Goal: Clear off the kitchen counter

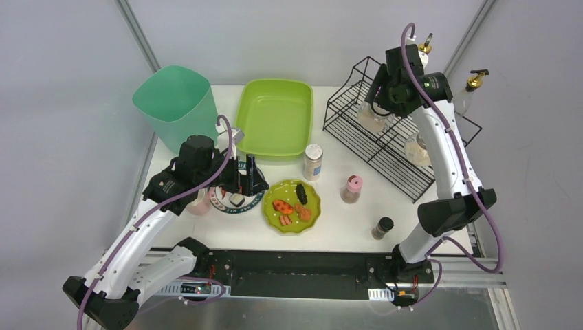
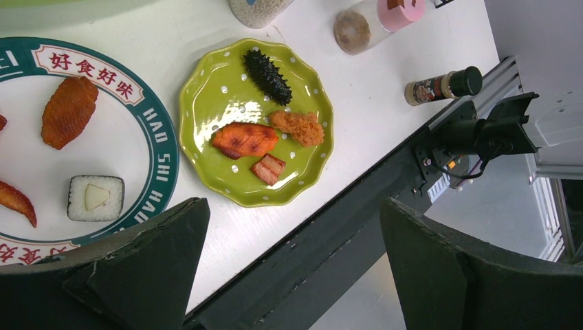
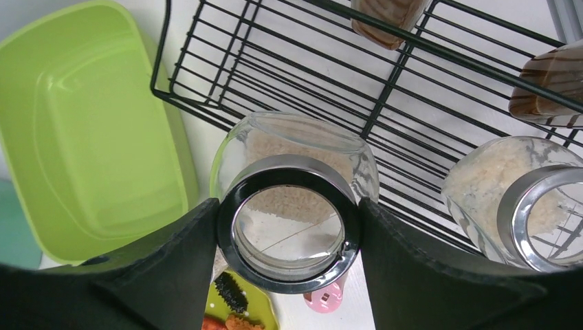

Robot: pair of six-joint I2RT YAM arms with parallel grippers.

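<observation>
Overhead plus wrist close-ups — shared plate (image 1: pixel 313 196)

Lab test cell — grey panel walls (image 1: pixel 69 55), aluminium frame rails (image 1: pixel 137 34).

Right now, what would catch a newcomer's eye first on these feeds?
The right gripper, far right, is clamped on a glass jar of pale grains at the black wire rack. Next comes the left gripper, hanging open above the teal-rimmed plate at the front left of the counter, beside a green plate of food.
</observation>
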